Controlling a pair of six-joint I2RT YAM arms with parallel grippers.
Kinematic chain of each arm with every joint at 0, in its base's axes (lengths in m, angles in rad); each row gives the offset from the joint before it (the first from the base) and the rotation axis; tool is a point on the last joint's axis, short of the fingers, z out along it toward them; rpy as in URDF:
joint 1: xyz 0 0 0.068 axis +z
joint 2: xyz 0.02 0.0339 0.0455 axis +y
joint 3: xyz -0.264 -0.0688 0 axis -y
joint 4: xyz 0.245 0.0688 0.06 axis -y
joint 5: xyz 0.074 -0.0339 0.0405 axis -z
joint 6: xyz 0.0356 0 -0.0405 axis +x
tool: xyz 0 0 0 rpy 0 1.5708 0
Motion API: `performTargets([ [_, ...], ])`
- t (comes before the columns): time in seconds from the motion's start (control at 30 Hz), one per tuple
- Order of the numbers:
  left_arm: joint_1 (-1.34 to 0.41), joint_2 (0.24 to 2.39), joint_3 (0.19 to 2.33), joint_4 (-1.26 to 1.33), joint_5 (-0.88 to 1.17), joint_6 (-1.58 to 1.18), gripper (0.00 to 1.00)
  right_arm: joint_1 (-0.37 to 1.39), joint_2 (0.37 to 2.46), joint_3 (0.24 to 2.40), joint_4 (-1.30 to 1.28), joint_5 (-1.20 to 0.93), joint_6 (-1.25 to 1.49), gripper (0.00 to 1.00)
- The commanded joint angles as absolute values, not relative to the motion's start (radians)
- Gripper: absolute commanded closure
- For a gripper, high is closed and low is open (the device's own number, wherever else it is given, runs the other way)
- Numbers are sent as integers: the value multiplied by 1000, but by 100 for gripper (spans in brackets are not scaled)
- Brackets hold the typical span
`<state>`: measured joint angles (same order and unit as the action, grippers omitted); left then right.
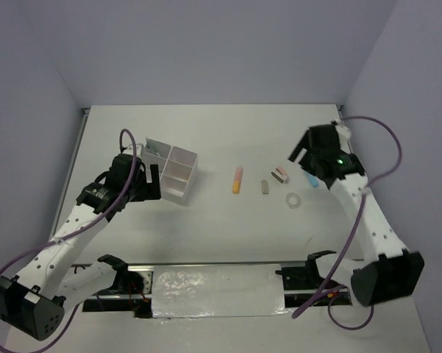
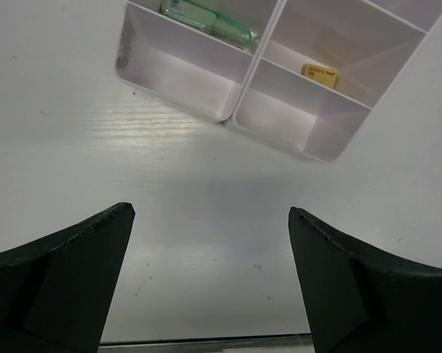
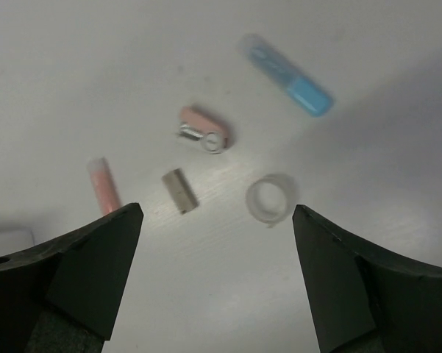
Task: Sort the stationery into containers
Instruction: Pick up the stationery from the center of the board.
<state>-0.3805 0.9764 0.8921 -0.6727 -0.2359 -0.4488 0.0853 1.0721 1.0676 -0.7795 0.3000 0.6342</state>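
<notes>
The translucent six-compartment box [image 1: 175, 170] stands at the left. In the left wrist view the box [image 2: 235, 110] holds a green marker [image 2: 209, 20] in one far compartment and a small yellow block [image 2: 320, 72] in another. My left gripper [image 1: 153, 185] is open and empty beside the box's near side [image 2: 209, 209]. On the table lie an orange-pink marker [image 1: 237, 179], a tan eraser block [image 1: 265, 187], a pink stubby item [image 1: 281, 174], a blue marker [image 1: 312, 179] and a clear tape ring [image 1: 293, 199]. My right gripper [image 1: 307, 158] hovers open and empty above them [image 3: 217, 209].
In the right wrist view the blue marker [image 3: 287, 75], the pink item [image 3: 204, 129], the eraser block [image 3: 180, 190], the tape ring [image 3: 271, 198] and the pink marker [image 3: 103, 184] lie apart from each other. A metal rail [image 1: 213, 283] runs along the near edge.
</notes>
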Motion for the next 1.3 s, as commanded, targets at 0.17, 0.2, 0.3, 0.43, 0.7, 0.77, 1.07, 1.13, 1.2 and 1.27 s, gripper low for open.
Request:
performTargets([
  [0.17,-368,807,933,-704,-475,-508,1,500,1393,1256,-738,416,612,8],
  [0.2,-368,787,936,-709,-521,-514,0,515,1410,1264,-715,356,585,8],
  [0.3,-367,720,930,-709,-583,-531,1,624,1505,1348,-712,333,545,8],
  [0.43,-367,699,928,-712,-600,-537,1,788,1624,1497,-738,373,474,8],
  [0.7,-362,724,940,-726,-653,-557,1,1026,1591,1597,-586,298,457,8],
  [0.77,-362,713,943,-747,-698,-589,1,1067,1574,1606,-575,305,454,8],
  [1.07,-357,698,939,-761,-732,-623,1,955,1240,1238,-505,292,462,6],
  [1.13,-357,715,943,-767,-738,-627,1,875,1166,1134,-503,221,442,6],
  [1.2,-357,722,960,-781,-752,-634,1,763,1143,1083,-514,212,428,6],
  [1.27,-357,724,966,-752,-739,-594,1,644,1175,1043,-529,157,405,9],
])
